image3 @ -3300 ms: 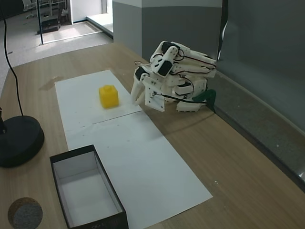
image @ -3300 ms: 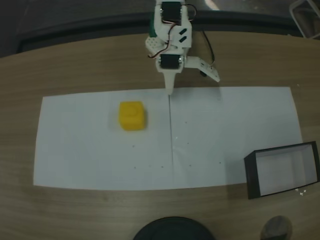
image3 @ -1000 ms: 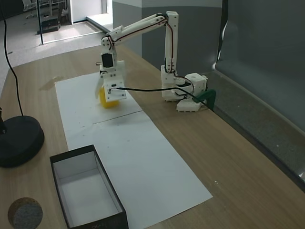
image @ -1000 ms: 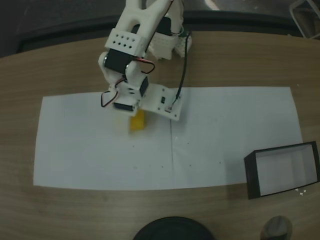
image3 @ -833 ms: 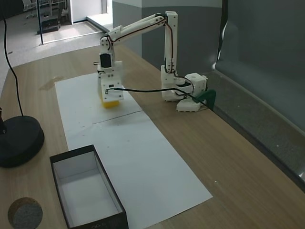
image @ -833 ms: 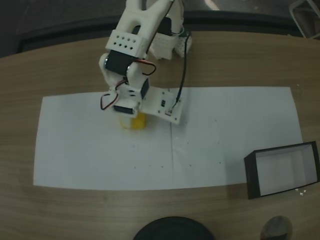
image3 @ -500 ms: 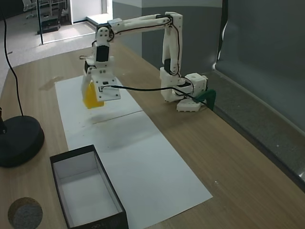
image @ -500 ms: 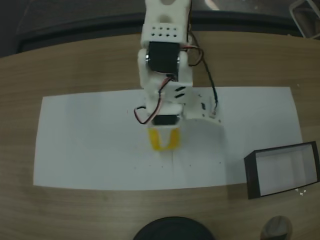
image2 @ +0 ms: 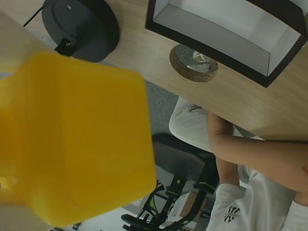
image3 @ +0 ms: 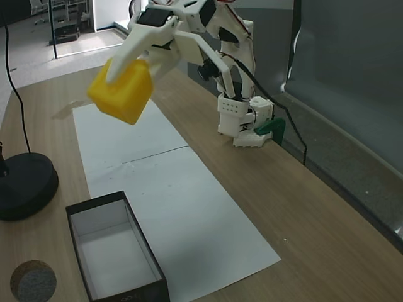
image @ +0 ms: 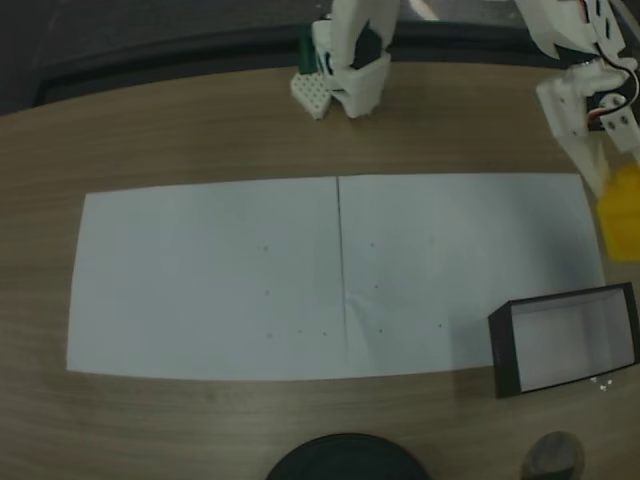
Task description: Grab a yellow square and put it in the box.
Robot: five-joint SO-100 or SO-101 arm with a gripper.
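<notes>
Yellow square (image3: pixel 121 90) is up in the air now, high over the table (image3: pixel 302 214), pinched by the gripper (image3: pixel 129 66). Half a second ago it hung low over the middle of the white paper (image: pixel 210 280); now, in a fixed view, it sits at about 3 o'clock, cut off by the picture's edge (image: pixel 621 212) and above the box. The arm has swung over and lifted a lot.

From biggest to smallest: the table is brown wood. The white paper lies flat on it, with a fold line down its middle. The arm (image3: pixel 208 25) is white and reaches out from its base (image3: pixel 242 123) by the grey wall. The round black object (image3: pixel 22 185) rests on the table at about 9 o'clock in a fixed view. The box (image3: pixel 116 255) is at about 7 o'clock there, with black walls and a pale inside, just as before. The yellow square looks huge and blurry in the wrist view (image2: pixel 72 139), but its edges are plain to see. The small grey round thing (image3: pixel 33 281) lies just beside the box.

In the wrist view a person's arm (image2: pixel 255 154) is seen past the table edge.
</notes>
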